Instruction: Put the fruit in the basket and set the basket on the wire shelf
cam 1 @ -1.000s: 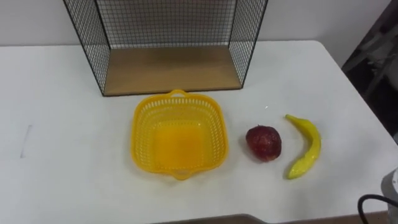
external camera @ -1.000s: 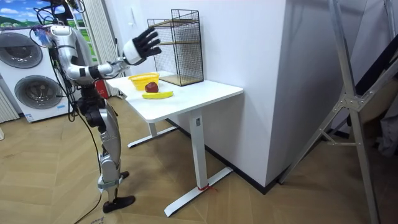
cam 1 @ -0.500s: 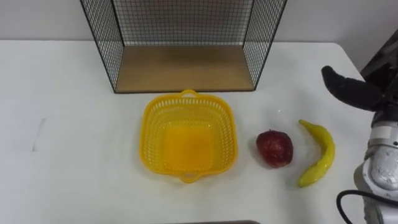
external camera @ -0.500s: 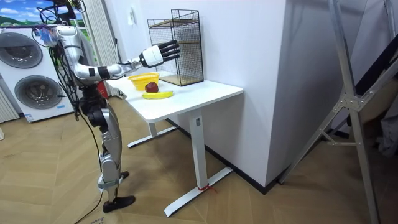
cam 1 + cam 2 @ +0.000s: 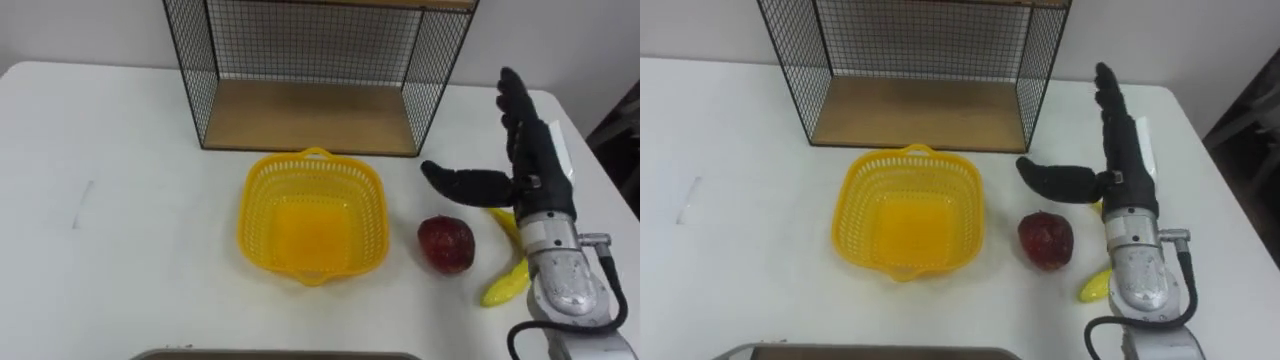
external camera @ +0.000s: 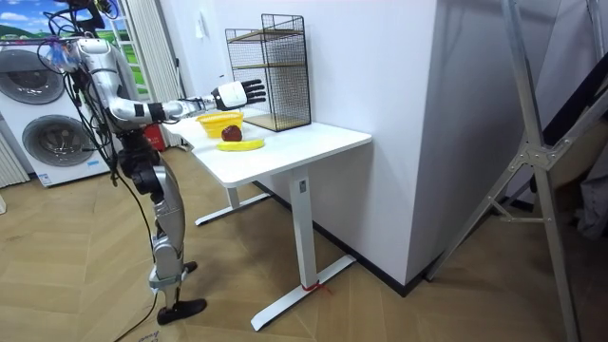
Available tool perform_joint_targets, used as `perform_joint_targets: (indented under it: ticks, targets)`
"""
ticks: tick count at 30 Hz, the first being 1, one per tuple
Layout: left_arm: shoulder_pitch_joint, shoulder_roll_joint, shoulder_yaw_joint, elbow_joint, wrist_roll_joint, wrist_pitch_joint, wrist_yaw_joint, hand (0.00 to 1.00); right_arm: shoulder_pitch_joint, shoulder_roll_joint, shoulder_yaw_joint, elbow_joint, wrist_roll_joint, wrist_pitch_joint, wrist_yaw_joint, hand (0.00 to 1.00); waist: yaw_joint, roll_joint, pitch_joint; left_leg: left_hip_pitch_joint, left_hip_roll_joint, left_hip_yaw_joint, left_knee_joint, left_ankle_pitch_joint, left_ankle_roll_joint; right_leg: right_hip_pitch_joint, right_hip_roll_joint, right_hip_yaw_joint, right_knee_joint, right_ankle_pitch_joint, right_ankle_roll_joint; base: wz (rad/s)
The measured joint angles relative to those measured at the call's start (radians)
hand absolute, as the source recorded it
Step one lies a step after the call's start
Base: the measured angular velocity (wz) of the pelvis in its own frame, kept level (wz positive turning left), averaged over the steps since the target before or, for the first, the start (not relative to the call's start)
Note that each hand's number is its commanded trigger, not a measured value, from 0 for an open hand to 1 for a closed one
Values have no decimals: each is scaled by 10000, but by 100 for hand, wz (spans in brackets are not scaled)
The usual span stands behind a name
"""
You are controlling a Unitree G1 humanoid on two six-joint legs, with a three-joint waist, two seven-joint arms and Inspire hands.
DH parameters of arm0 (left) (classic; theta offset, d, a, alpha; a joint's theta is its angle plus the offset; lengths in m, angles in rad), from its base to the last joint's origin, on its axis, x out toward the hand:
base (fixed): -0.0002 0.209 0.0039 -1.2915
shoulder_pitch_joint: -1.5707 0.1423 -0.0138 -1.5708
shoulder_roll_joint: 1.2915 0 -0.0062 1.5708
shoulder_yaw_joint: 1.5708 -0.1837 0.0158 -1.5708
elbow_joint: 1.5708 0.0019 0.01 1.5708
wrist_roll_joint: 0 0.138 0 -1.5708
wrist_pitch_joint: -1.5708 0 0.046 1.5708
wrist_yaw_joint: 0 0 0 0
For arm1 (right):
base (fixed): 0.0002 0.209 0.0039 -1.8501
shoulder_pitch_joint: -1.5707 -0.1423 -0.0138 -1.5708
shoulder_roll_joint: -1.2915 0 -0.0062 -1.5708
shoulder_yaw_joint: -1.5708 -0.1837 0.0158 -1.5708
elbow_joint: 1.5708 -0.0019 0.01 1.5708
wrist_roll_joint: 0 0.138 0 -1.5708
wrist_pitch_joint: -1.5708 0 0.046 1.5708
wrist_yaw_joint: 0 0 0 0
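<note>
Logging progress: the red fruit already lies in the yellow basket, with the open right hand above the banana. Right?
No. The left eye view shows the red fruit on the table, right of the yellow basket; the open right hand is above the banana.

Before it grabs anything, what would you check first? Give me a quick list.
1. Right hand open, holding nothing: ok.
2. Basket upright and empty: ok.
3. Apple lying free on the table, apart from the basket: ok.
4. Banana partly hidden under the hand; touching it or not: cannot tell.
5. Shelf bottom board bare for the basket: ok.
</note>
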Motion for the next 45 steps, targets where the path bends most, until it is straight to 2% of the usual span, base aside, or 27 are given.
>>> perform_joint_targets:
  ticks: [3,6,12,27,36,45]
  targets:
    - [12,-82,-6,62,1,102,24,0,78,203,86,865,-284,26,52,0,2,26,-25,-5,0,-45,26,8,-10,26,5,-42,8,4,-6,4]
    - [-1,-111,-28,217,-1,173,32,0,139,212,425,1518,-445,293,118,0,46,38,-57,-9,1,-35,6,29,-15,-2,5,-35,15,9,-15,0]
    - [-60,-108,-10,216,1,208,236,0,188,219,654,1582,-616,391,357,0,164,143,-104,22,1,-30,-43,52,-18,-11,5,-30,11,10,-17,0]
    - [-71,-109,-13,221,-1,159,226,0,435,224,645,1578,-1022,392,862,0,173,35,-17,31,5,47,-72,53,-15,-18,0,27,9,11,-17,0]
    - [-2,-110,-13,217,3,165,227,0,765,229,634,1572,-1194,379,843,0,155,-25,-47,21,6,49,-44,53,-15,-18,-1,20,13,13,-21,0]
    - [48,-118,-4,174,-1,166,243,0,914,448,521,2036,-1350,54,843,0,85,-33,-68,59,5,3,23,52,-14,89,-1,-15,11,23,-37,0]
